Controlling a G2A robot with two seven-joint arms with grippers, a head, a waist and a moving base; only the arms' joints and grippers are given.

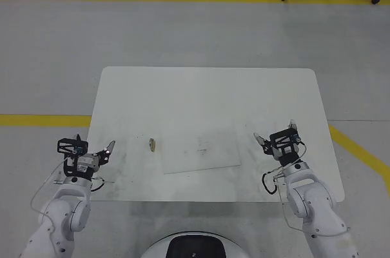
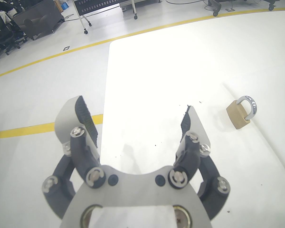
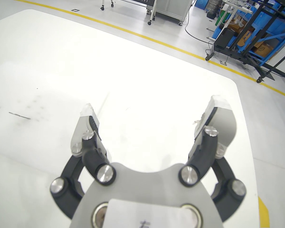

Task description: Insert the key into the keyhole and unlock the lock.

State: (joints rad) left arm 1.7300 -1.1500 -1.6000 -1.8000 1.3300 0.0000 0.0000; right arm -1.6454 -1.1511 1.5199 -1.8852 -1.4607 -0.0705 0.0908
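Top view: white table (image 1: 207, 90) w/ rounded corners and matte top, near edge partly cut off by both arms. On it, mid-table, a thin pale rectangular sheet (image 1: 182, 161) lies flat. Its edges are faint; in left wrist view it reads as a low raised step.

Then the left gripper (image 1: 95, 143) straddles the table's left edge, fingers wide apart, nothing btwn them. It has black ribbed pads (image 2: 85, 117) on metal plates. Over the table's right side the right gripper (image 1: 275, 131) is also spread wide & empty. Its tips look wrapped in whitish tape, though that's hard to be sure of.

Smaller: the padlock (image 2: 238, 117) has a brass block body & curved chrome shackle. It sits at the sheet's left edge; touching or not, can't tell. Keyhole face is hidden.

Smallest: the key (image 3: 19, 115), a thin dark sliver on the sheet, shape hard to make out. It's well apart from padlock & both grippers.
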